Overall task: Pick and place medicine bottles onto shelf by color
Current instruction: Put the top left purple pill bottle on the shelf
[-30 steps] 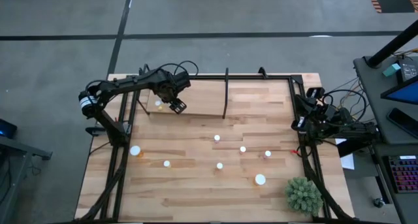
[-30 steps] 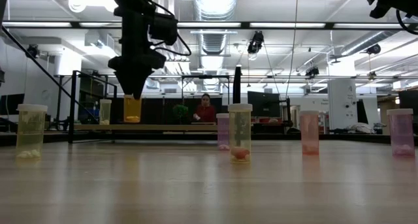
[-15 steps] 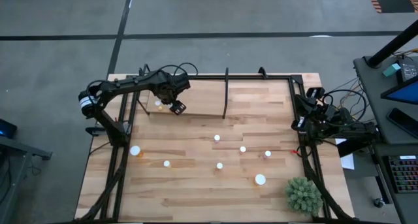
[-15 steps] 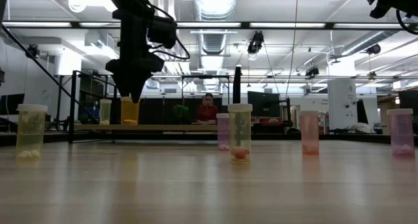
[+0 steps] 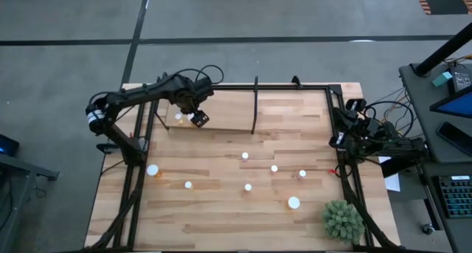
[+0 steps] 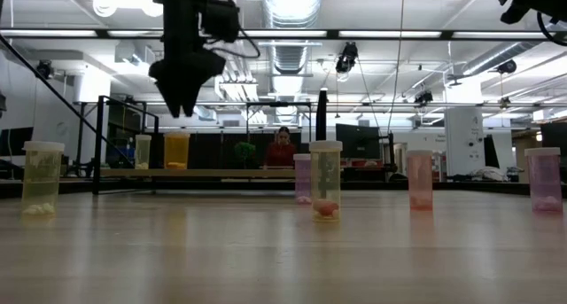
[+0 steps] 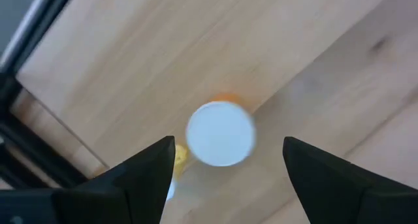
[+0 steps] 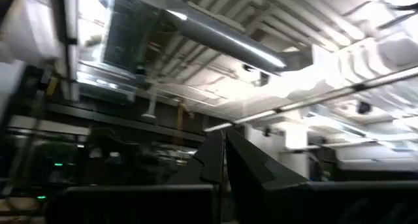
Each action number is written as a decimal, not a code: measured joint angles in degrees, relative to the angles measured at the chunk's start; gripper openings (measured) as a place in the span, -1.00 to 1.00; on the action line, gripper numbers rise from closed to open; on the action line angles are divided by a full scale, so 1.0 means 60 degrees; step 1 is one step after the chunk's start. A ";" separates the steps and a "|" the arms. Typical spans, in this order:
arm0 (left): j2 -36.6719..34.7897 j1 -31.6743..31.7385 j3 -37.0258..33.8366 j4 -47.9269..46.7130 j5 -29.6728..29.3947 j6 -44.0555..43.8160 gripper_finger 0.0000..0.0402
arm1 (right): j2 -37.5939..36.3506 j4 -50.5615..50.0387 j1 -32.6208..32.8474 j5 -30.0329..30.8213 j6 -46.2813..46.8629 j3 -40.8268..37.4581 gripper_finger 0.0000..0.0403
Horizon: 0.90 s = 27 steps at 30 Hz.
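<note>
Seven medicine bottles (image 6: 325,180) stand scattered on the wooden tabletop (image 5: 221,209) in front; light, rigid and smooth-walled, they probably tip easily and are best pinched around the body below the cap. Farther back, an orange bottle (image 7: 220,133) sits on the shelf (image 5: 228,114) beneath the left gripper (image 7: 225,160), fingers spread and clear of it. Folded at the table edge, the right gripper (image 8: 224,160) keeps its fingers pressed together. Bottle contents are hard to make out.
</note>
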 joint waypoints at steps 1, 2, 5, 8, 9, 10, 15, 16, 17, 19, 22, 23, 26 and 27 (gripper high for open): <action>-0.0093 -0.0127 0.0107 -0.0004 0.0003 -0.0006 0.33 | 0.0054 0.0009 0.0000 -0.0372 0.0066 0.0000 -0.96; -0.0223 -0.0299 0.0216 0.0062 -0.0002 -0.0021 0.33 | 0.0111 0.0013 0.0003 -0.0734 0.0102 0.0000 -0.96; -0.0659 -0.0948 0.0342 0.0612 -0.0054 -0.0247 0.33 | 0.0384 0.0092 0.0006 -0.1275 0.0280 0.0003 -0.96; -0.1262 -0.1872 0.0175 0.1876 -0.0087 -0.0262 0.33 | 0.0897 0.0020 0.0007 -0.1285 0.0583 0.0227 -0.96; -0.1460 -0.2214 0.0100 0.2362 -0.0102 -0.0257 0.33 | 0.1128 0.0015 0.0021 -0.1303 0.0684 0.0354 -0.96; -0.1659 -0.2567 0.0010 0.2863 -0.0125 -0.0257 0.33 | 0.1380 0.0008 0.0025 -0.1391 0.0758 0.0486 -0.96; -0.2389 -0.4479 -0.0439 0.4884 -0.1265 0.0118 0.33 | 0.2903 -0.0248 0.0025 -0.1770 0.0987 0.1395 -0.96; -0.2541 -0.4866 -0.0587 0.5290 -0.1639 0.0325 0.33 | 0.3149 -0.0441 0.0025 -0.1770 0.1034 0.1637 -0.96; -0.2682 -0.5251 -0.0759 0.5728 -0.2002 0.0531 0.33 | 0.3358 -0.0751 0.0025 -0.1770 0.1098 0.1869 -0.96; -0.2923 -0.5987 -0.1156 0.6575 -0.2691 0.0895 0.33 | 0.3749 -0.1612 0.0025 -0.1772 0.1214 0.2414 -0.96; -0.3278 -0.6878 -0.1950 0.8198 -0.3271 0.1993 0.33 | 0.4221 -0.3347 0.0026 -0.1801 0.1584 0.3316 -0.96; -0.3390 -0.7104 -0.2229 0.8803 -0.3329 0.2499 0.33 | 0.4367 -0.3897 0.0039 -0.1850 0.1711 0.3644 -0.96; -0.3773 -0.7593 -0.3138 1.0508 -0.3343 0.3895 0.33 | 0.4812 -0.5484 0.0187 -0.2017 0.2074 0.4526 -0.96; -0.3915 -0.7668 -0.3466 1.1132 -0.3341 0.4277 0.33 | 0.4985 -0.5876 0.0267 -0.2017 0.2204 0.4797 -0.96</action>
